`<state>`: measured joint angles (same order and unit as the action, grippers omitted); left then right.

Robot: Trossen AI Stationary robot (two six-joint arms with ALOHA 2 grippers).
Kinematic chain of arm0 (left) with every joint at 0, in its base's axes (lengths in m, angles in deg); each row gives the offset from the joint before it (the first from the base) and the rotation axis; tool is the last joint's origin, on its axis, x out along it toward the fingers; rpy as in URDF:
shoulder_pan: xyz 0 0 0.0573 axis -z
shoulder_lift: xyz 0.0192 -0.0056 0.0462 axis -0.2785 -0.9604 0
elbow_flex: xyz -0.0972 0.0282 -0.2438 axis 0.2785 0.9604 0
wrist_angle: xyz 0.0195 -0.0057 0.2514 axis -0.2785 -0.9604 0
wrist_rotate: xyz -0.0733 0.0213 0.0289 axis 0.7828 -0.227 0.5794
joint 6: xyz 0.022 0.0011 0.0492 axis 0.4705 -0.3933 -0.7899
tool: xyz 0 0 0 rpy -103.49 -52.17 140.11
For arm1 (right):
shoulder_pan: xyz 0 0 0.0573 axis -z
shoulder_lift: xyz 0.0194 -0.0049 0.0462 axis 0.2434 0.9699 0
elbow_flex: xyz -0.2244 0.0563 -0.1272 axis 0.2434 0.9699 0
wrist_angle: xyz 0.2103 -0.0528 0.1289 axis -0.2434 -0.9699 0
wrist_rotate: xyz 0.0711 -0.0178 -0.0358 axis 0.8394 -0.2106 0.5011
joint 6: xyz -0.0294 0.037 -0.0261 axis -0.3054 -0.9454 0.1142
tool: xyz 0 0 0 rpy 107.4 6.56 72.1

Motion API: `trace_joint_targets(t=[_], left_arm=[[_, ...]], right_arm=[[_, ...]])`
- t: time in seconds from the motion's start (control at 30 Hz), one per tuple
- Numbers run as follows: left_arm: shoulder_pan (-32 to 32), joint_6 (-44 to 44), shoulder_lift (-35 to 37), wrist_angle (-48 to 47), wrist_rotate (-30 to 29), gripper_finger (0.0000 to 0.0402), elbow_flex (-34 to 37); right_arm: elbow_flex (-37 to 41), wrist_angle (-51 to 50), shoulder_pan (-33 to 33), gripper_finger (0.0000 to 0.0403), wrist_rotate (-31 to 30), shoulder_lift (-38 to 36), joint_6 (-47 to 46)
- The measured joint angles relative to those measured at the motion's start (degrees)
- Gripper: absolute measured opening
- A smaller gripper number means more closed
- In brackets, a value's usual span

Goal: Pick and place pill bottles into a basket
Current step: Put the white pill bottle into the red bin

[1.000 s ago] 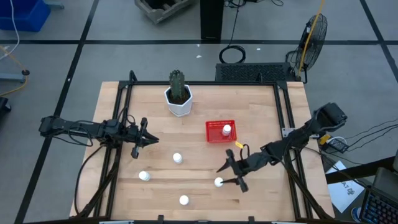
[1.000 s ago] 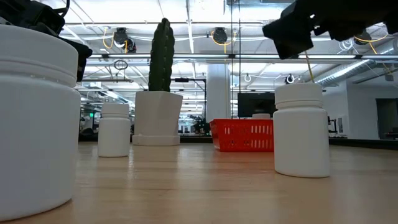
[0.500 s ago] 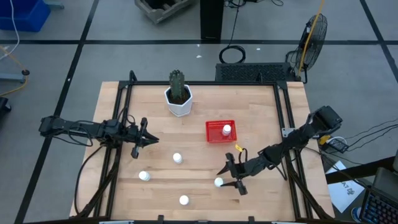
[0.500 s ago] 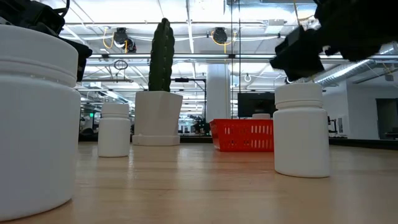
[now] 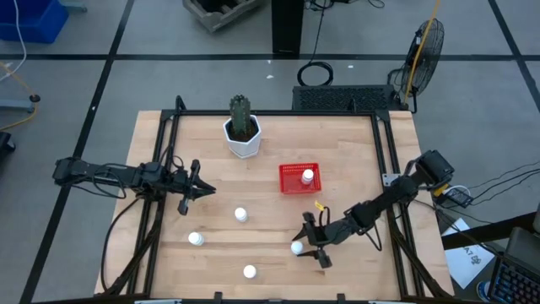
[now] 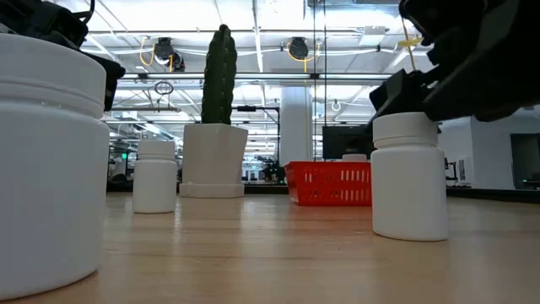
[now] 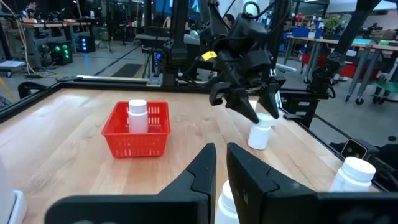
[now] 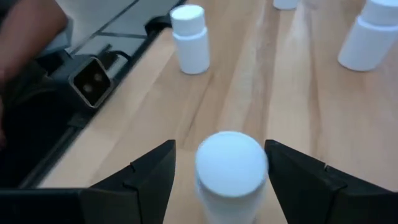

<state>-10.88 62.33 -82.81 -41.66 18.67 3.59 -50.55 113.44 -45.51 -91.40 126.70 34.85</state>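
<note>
A white pill bottle stands upright on the table near the front, right of the middle. My right gripper is open, and its two fingers stand on either side of the bottle's cap without touching it. The low view shows this gripper just above the bottle. The red basket has one bottle standing in it. Three more bottles stand on the table. My left gripper waits shut at the left.
A white faceted pot with a green cactus stands at the far side, left of the basket. Black frame rails run along the table's sides. In the right wrist view a small black camera sits at the table's near edge.
My right gripper has come down onto the bottle near the front. Its fingers were above and beside the cap and now flank it. The bottles have stayed in place.
</note>
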Motion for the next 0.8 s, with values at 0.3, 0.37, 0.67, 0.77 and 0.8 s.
trace_joint_targets(t=[0.3,0.37,0.67,0.77,0.8], left_arm=[[-0.01,-0.01,0.00,0.07,0.00,0.0047,0.00],[-0.01,-0.01,0.00,0.09,0.00,0.0047,-0.01],[-0.01,-0.01,0.00,0.07,0.00,0.0047,-0.02],[-0.01,-0.01,0.00,0.08,0.00,0.0047,-0.01],[-0.01,-0.01,0.00,0.07,0.00,0.0047,0.00]], right_arm=[[0.01,0.05,-0.96,0.0217,-1.67,0.34,0.02],[0.01,0.10,-0.95,0.0211,-1.67,0.34,0.05],[-0.02,0.53,-0.93,0.0189,-1.65,2.50,0.26],[-0.02,1.88,-0.93,0.0185,-1.45,2.57,1.00],[-0.02,2.69,-0.93,0.0184,-1.48,2.57,1.69]])
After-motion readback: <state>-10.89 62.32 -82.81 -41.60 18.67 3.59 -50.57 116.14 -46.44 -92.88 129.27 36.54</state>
